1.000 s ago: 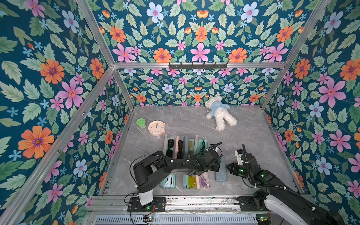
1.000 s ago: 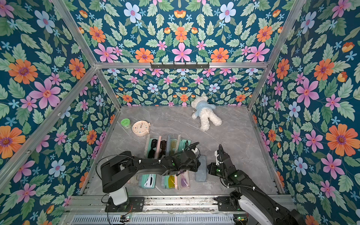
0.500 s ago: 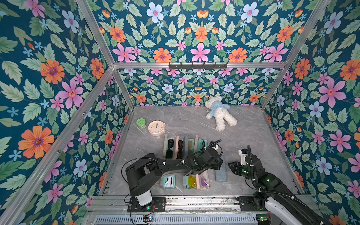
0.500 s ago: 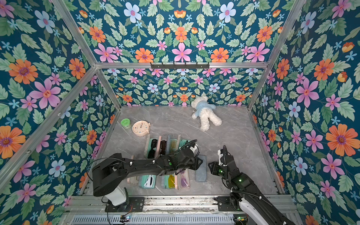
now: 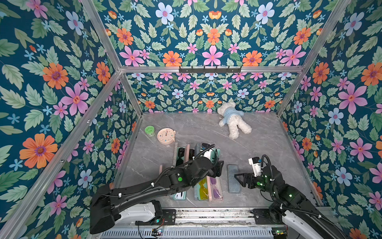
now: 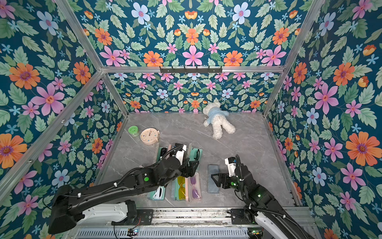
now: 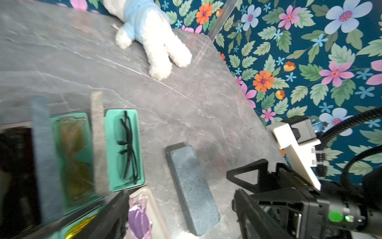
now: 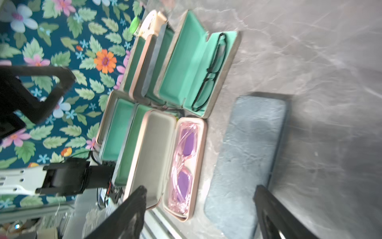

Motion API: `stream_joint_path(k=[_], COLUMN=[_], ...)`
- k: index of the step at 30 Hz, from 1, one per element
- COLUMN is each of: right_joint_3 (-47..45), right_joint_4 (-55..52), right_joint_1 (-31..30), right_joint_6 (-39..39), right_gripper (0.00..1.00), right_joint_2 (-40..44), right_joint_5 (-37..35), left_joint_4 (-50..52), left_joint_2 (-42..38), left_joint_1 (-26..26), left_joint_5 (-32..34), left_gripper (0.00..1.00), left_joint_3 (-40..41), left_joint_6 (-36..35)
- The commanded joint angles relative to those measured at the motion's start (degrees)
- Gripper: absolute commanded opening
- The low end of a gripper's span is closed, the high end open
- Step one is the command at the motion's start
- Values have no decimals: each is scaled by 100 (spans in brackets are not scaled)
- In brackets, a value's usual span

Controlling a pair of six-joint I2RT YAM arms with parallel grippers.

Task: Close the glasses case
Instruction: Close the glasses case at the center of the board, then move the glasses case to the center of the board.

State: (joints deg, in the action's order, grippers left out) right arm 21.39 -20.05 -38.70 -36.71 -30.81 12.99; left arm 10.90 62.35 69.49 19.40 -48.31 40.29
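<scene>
I saw left gripper (image 5: pixel 219 168) and right gripper (image 8: pixel 200 189) spread wide and empty, either side of the shut blue-grey rectangular glasses case (image 5: pixel 233 179).

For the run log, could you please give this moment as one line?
blue-grey case: shut, on table | left gripper: open, over open cases | right gripper: open, beside blue-grey case | held: nothing

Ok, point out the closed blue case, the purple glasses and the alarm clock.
closed blue case (image 5: pixel 233 179): in a top view, middle of its lid.
purple glasses (image 8: pixel 187 143): right wrist view, on one lens.
alarm clock (image 5: pixel 166 135): in a top view, on its dial.
</scene>
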Motion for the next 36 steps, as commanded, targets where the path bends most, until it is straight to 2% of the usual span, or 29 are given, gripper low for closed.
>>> stream_joint_path(k=[1, 5, 8, 15, 22, 30, 36], right_joint_3=[476, 1310, 1770, 2074, 2078, 1856, 1658], right_joint_4=[-565, -1263, -1560, -1652, -1571, -1420, -1515], right_joint_1=[-734, -1845, -2162, -2280, -2302, -2294, -1924], right_joint_6=[-121, -358, -552, -723, -879, -1148, -1221], right_gripper=[83, 82, 82, 81, 81, 81, 80], right_joint_2=[-752, -2171, -3007, -3900, -4427, -4799, -4791], right_joint_5=[-1235, -2853, -3444, -3931, -3958, -4140, -4205], left_joint_4=[1012, 1218, 1402, 1420, 1330, 971, 731], left_joint_2=[-429, -852, -973, -1157, -976, -667, -617], left_joint_1=[126, 351, 510, 732, 775, 838, 846], left_joint_5=[948, 1232, 1394, 1462, 1374, 1227, 1128], left_gripper=[83, 80, 79, 77, 75, 75, 74], left_joint_3=[130, 449, 589, 792, 775, 821, 953], left_joint_6=[-86, 23, 158, 233, 273, 286, 336])
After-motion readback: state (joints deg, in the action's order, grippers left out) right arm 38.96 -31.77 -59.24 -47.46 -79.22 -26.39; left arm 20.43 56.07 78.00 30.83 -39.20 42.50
